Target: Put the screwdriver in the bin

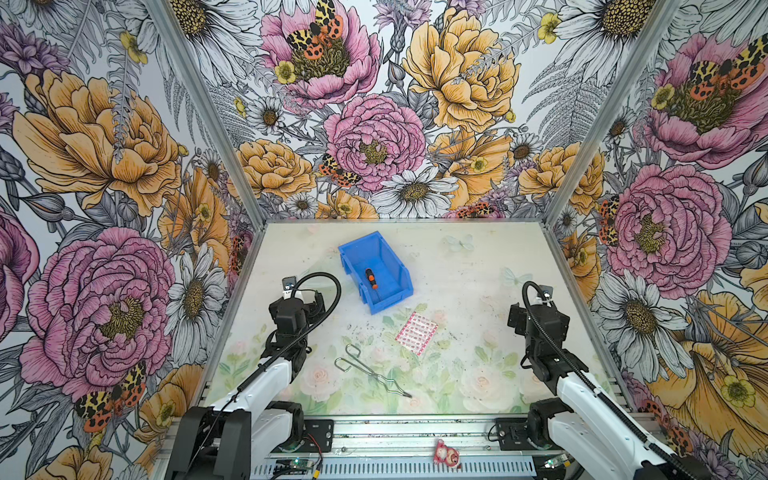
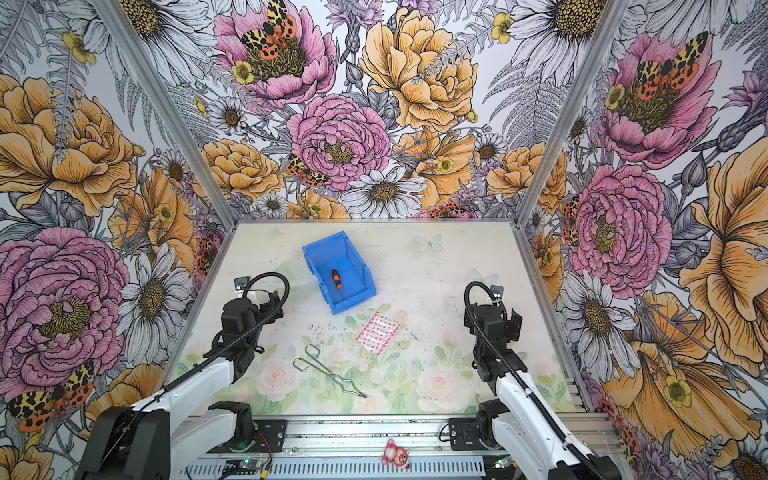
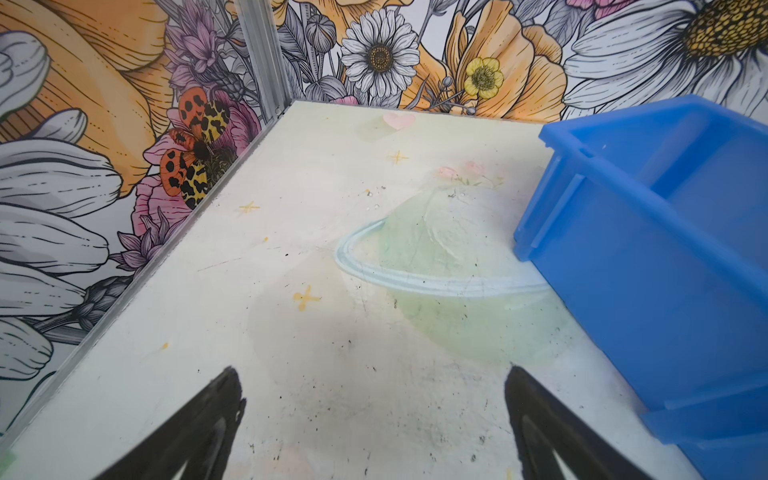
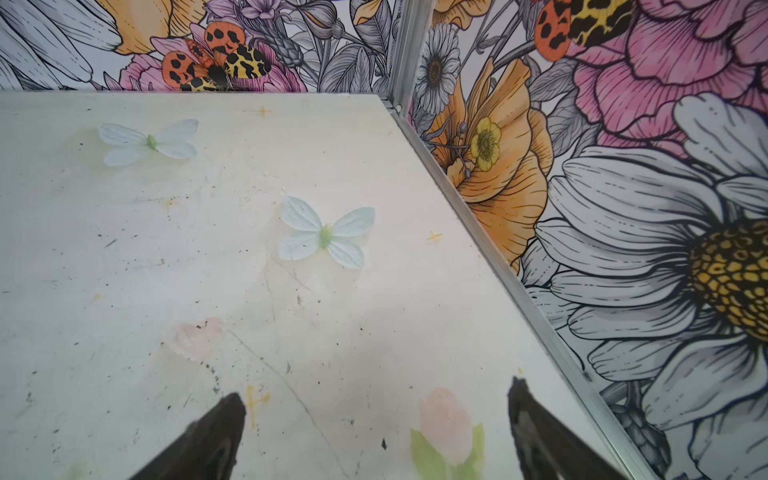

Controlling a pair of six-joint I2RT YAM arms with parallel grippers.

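Note:
The screwdriver (image 1: 370, 279) (image 2: 336, 279), orange and black with a thin shaft, lies inside the blue bin (image 1: 388, 299) (image 2: 353, 301) at the table's middle back in both top views. The bin's side wall (image 3: 648, 266) fills one side of the left wrist view; the screwdriver is hidden there. My left gripper (image 3: 372, 378) hangs open over bare table beside the bin, with nothing between its fingers. At the table's right side, far from the bin, my right gripper (image 4: 376, 388) is open and empty too.
Bare silver wire tongs (image 1: 365, 370) (image 2: 324, 370) lie near the front middle. A pink patterned packet (image 1: 417, 333) (image 2: 377, 332) lies in front of the bin. A small pink toy (image 1: 445, 453) sits on the front rail. Flowered walls close three sides.

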